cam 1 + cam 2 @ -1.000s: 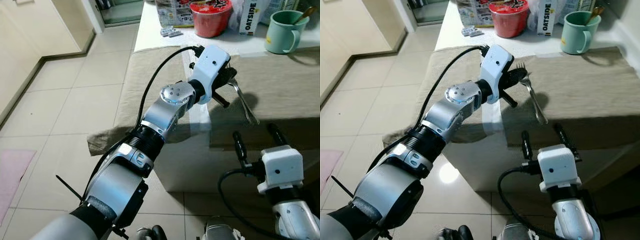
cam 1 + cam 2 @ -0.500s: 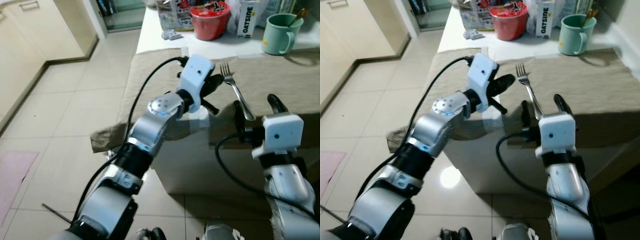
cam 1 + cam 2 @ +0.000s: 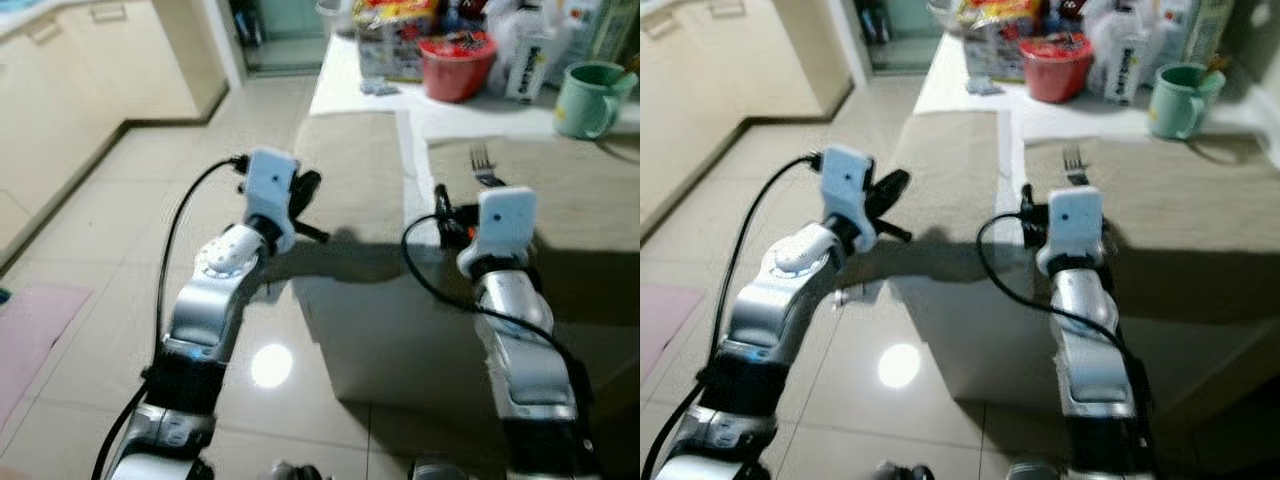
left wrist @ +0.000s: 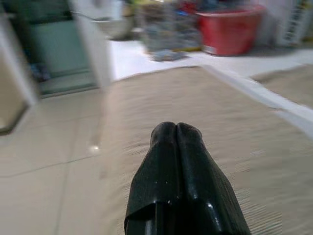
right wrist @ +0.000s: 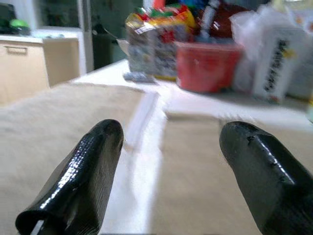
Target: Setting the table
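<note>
The silver metal fork (image 3: 484, 166) is lying on the right beige woven placemat (image 3: 580, 190), its tines pointing toward the far side of the white table (image 3: 350, 85), and nothing is gripping it. The right gripper (image 5: 171, 181) is hovering low at the near edge of this mat, just beside the fork handle, with its two black fingers (image 5: 80, 176) spread wide and nothing between them. The left gripper (image 4: 177, 166) is hanging off the table's near left corner, beside the left beige placemat (image 3: 355, 165), with its fingers pressed together and empty.

It seems the fork is already placed (the pictures are a little blurred, so its exact angle is hard to read), and the step in hand is probably to draw the arms clear. To do this well, the right gripper should lift up before going back, so that a finger is not dragging the handle or wrinkling the mat. The green ceramic mug (image 3: 584, 98) and the red plastic bowl (image 3: 457, 66) are standing well apart, at the far side.
</note>
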### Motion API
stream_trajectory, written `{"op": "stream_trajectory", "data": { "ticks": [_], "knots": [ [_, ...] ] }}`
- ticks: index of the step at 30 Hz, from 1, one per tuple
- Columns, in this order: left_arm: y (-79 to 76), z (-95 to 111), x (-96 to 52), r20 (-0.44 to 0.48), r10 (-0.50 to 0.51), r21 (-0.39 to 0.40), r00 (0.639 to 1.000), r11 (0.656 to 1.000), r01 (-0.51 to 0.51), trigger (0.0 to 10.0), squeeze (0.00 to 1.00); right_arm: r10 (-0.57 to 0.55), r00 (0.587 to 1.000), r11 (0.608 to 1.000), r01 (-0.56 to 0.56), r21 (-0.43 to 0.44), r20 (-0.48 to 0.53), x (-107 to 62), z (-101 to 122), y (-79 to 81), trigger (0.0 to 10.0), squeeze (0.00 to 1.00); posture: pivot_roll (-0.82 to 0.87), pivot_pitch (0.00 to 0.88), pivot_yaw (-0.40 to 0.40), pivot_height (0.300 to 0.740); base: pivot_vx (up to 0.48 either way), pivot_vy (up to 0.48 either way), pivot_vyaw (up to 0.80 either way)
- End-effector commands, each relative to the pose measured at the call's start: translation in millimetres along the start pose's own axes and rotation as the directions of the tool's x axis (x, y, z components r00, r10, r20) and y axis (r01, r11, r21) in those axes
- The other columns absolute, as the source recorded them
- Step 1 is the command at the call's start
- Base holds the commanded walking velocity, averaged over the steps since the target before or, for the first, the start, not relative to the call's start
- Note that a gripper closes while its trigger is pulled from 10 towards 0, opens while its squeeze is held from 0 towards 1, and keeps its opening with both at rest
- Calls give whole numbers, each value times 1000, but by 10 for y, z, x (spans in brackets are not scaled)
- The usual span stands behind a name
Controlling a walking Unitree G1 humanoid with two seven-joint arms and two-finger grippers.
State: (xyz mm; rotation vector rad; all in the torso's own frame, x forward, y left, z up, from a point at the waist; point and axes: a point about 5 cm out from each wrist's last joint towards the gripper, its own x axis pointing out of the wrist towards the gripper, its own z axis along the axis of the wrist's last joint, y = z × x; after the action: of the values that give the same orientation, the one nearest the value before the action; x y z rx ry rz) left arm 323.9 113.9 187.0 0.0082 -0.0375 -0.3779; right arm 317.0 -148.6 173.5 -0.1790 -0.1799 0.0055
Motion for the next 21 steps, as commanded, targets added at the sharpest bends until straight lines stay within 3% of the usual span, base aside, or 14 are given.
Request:
{"op": "stream_trajectory", "data": {
  "ticks": [1,10,14,17,21],
  "knots": [
    [56,17,-49,1,31,2,1000,1000,-31,10000,0,6,1000,1000,-6,20,21,71,39,32,10000,0,-173,24,126,740,0,0,0],
    [-14,-21,-105,-2,31,9,1000,999,-31,10000,0,-23,994,1000,23,3,105,177,220,8,10000,0,-196,25,139,740,0,0,0],
    [-12,-50,-107,-4,27,2,1000,1000,-27,10000,0,-104,988,994,108,-27,111,198,235,-158,10000,0,-203,24,137,740,0,0,0],
    [79,-100,-141,-2,60,33,998,998,-60,10000,0,-161,982,985,167,-51,99,172,177,-334,10000,0,-214,25,141,740,0,0,0],
    [165,-127,-163,-7,91,10,996,996,-91,10000,0,-184,976,979,193,-69,114,153,200,-424,10000,0,-227,25,146,740,0,0,0]
  ]
}}
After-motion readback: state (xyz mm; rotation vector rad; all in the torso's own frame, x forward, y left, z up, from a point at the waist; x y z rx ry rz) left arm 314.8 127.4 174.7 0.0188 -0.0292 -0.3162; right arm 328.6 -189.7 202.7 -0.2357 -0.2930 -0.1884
